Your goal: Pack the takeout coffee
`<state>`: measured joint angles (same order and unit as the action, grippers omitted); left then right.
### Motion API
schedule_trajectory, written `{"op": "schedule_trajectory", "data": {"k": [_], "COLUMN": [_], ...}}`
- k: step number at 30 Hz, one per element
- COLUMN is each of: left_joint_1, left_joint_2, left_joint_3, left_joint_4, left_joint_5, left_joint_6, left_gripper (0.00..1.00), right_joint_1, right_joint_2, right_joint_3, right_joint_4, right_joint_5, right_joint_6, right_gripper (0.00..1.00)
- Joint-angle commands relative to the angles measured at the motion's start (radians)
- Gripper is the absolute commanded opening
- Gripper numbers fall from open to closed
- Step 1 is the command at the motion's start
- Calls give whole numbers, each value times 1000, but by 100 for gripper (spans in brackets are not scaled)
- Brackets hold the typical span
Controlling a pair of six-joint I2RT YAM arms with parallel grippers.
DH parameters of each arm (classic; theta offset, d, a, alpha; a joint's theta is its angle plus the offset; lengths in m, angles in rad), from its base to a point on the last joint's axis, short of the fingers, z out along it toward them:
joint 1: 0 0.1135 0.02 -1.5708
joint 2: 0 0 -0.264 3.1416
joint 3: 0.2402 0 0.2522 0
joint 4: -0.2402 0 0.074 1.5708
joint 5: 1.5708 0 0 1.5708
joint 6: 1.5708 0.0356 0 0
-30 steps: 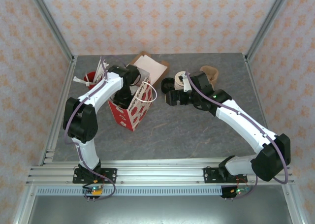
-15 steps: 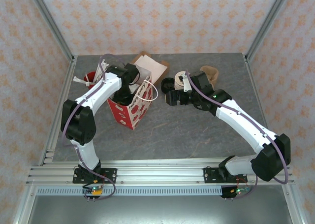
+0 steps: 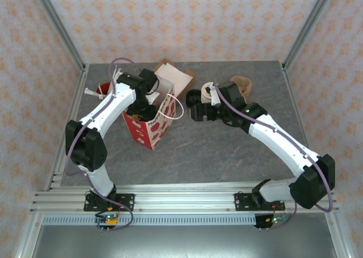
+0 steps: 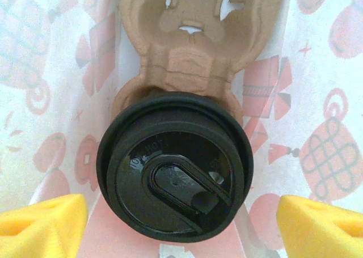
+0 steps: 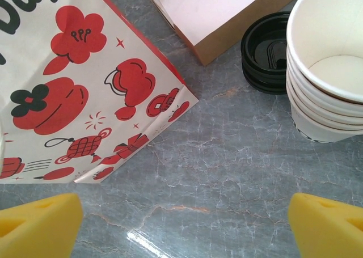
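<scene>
Cream wallpaper (image 3: 187, 20) printed with peach floral motifs closes off the cell on three sides, and slanting aluminium posts (image 3: 57, 25) mark its corners. Below lies a grey, marble-veined desk (image 3: 227, 156), with a ribbed metal rail (image 3: 181, 200) along its near edge where both arms are bolted.

A red-and-white paper bag (image 3: 148, 130) stands on the left half of the desk, its mouth open upward. The left arm bends over it and reaches inside. In the left wrist view, the takeout coffee (image 4: 174, 181) sits at the bottom of the bag, its black lid facing the camera, seated in one pocket of a brown pulp carrier (image 4: 193, 37). The left pincer (image 4: 181, 224) has its yellow pads spread wide on either side of the lid, not touching it.

The right pincer (image 5: 181, 218) hovers over bare desk with its pads well apart and nothing between them. Ahead of it are a cardboard box (image 5: 215, 8) with a white inside, a stack of black lids (image 5: 266, 51) just beside a stack of white cups (image 5: 329, 71), and the bag's printed side on the left.
</scene>
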<state>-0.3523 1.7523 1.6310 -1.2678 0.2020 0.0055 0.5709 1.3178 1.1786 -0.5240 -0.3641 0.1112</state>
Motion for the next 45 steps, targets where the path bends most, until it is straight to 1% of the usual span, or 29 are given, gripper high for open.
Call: {"op": "schedule_trajectory", "data": {"k": [1, 8, 14, 20, 26, 28, 31, 32, 33, 34, 36, 38, 40, 43, 45], "left_joint_1": [8, 7, 7, 7, 7, 7, 23, 46, 74, 121, 207, 300, 374, 482, 524], "left_joint_2": [-58, -105, -146, -177, -252, -301, -406, -435, -451, -465, -478, -491, -495, -471, -440], "left_joint_3": [38, 77, 121, 168, 211, 206, 147, 130, 118, 107, 79, 45, 8, -36, -47], "left_joint_4": [-40, -47, -40, -32, 39, 84, 185, 205, 212, 217, 223, 241, 261, 291, 307], "left_joint_5": [-20, -17, 11, 8, 40, 16, -111, -154, -173, -170, -151, -104, -85, -50, -56], "left_joint_6": [8, 8, 1, -8, -41, -61, -113, -135, -154, -172, -200, -220, -231, -244, -247], "left_gripper": [89, 92, 92, 92, 86, 85, 83, 81, 80, 79, 77, 76, 73, 69, 66], "right_joint_1": [7, 9, 9, 9, 10, 9, 13, 23, 41, 65, 116, 162, 203, 258, 284], "right_joint_2": [0, -4, -6, -7, -47, -66, -90, -93, -96, -96, -94, -95, -85, -38, -6], "right_joint_3": [32, 38, 41, 44, 49, 48, 38, 36, 37, 43, 58, 70, 87, 142, 174], "right_joint_4": [-16, -21, -22, -22, -11, 3, 43, 62, 75, 87, 110, 153, 183, 189, 186], "right_joint_5": [9, 9, 8, 8, 62, 69, 46, 44, 49, 58, 65, 55, 36, 15, 23], "right_joint_6": [7, 10, 14, 19, 22, 23, 31, 27, 16, -2, -39, -74, -105, -132, -143], "right_gripper": [94, 94, 94, 94, 94, 94, 93, 93, 93, 93, 93, 92, 92, 92, 92]}}
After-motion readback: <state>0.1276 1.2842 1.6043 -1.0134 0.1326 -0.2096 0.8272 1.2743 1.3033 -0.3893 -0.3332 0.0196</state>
